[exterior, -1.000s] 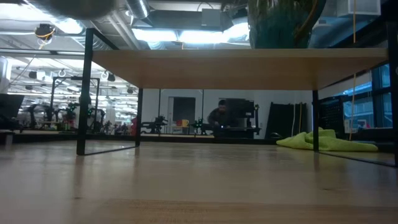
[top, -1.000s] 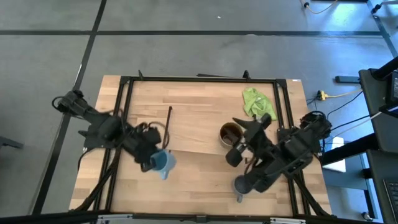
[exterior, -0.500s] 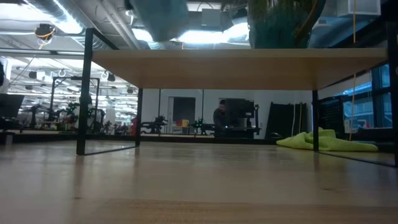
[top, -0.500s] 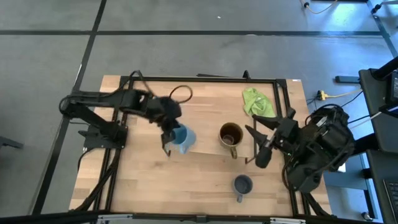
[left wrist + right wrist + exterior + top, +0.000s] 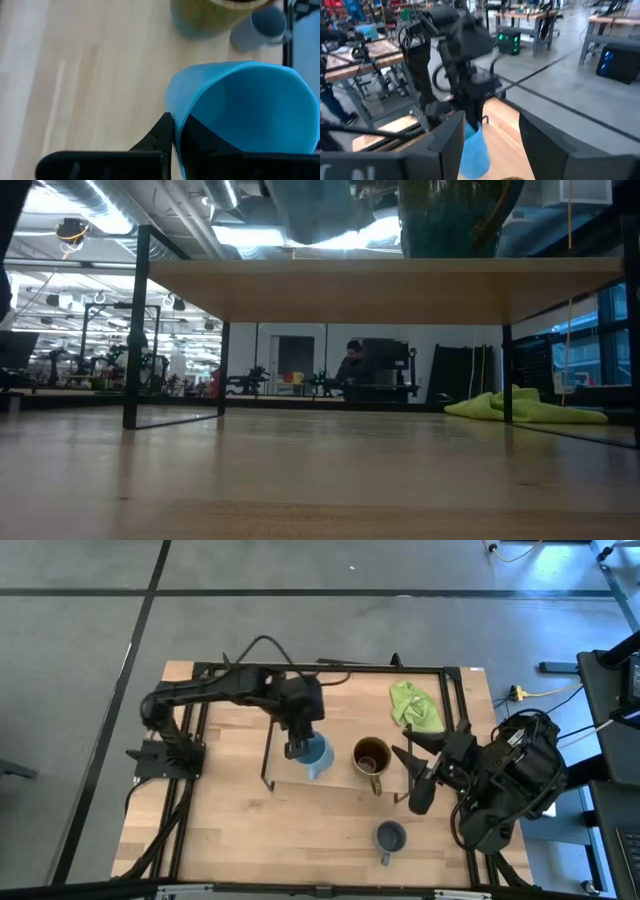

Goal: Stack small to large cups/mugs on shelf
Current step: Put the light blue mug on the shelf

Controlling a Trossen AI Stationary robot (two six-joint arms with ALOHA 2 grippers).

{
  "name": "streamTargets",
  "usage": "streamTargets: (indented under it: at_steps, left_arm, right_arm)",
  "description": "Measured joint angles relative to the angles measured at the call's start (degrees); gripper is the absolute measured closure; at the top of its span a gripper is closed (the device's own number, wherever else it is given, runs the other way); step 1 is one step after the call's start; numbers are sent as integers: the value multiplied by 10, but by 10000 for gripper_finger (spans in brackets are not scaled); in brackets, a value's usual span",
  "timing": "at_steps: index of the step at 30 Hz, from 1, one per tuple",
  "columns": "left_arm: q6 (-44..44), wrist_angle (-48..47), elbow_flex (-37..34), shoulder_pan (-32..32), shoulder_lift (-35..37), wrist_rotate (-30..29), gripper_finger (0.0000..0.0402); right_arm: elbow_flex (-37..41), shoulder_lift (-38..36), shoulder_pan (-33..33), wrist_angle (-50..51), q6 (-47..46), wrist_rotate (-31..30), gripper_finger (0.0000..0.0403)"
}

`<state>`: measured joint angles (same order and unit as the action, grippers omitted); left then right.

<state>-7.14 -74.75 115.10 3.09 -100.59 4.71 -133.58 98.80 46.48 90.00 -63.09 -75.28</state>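
Observation:
My left gripper (image 5: 300,745) is shut on the light blue mug (image 5: 316,756) and holds it over the shelf (image 5: 335,780), just left of the brown mug (image 5: 371,757). The brown mug stands on the shelf board (image 5: 380,290). The dark grey-blue mug (image 5: 390,837) stands on the table in front of the shelf, toward the near edge. My right gripper (image 5: 412,778) hovers open at the shelf's right end with nothing between its fingers (image 5: 451,142). My left gripper pinches the light blue mug's wall at the rim (image 5: 176,131), one finger (image 5: 161,134) outside and the other (image 5: 205,142) inside the mug. The fingers slant down from above. The mug (image 5: 310,210) hangs clear above the shelf board.
A lime-green cloth (image 5: 415,705) lies at the table's far right (image 5: 525,408). The shelf's black end frames (image 5: 268,755) stand on the table, with a black frame running around the table's edge (image 5: 320,667). In the room beyond, a person (image 5: 352,365) sits at a desk.
My left gripper has carried the light blue mug from the table's near left, up and toward the right and far side, to above the shelf beside the brown mug. My right gripper has drawn back from above the dark grey-blue mug toward the shelf's right end, then stayed still.

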Motion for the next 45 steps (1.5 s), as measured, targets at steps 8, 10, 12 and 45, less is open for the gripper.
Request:
streamTargets:
  at_steps: [8,10,12,45]
  left_arm:
    - [1,-56,42,7,-61,9,389]
    - [-5,-51,42,7,-67,18,389]
    - [-15,-40,42,9,-68,33,389]
    - [-11,-15,43,36,-107,85,389]
  right_arm:
    - [0,0,-2,0,-11,-15,215]
    - [0,0,-2,0,-10,-14,215]
    - [0,0,-2,0,-10,-14,215]
    - [33,0,-2,0,-16,3,214]
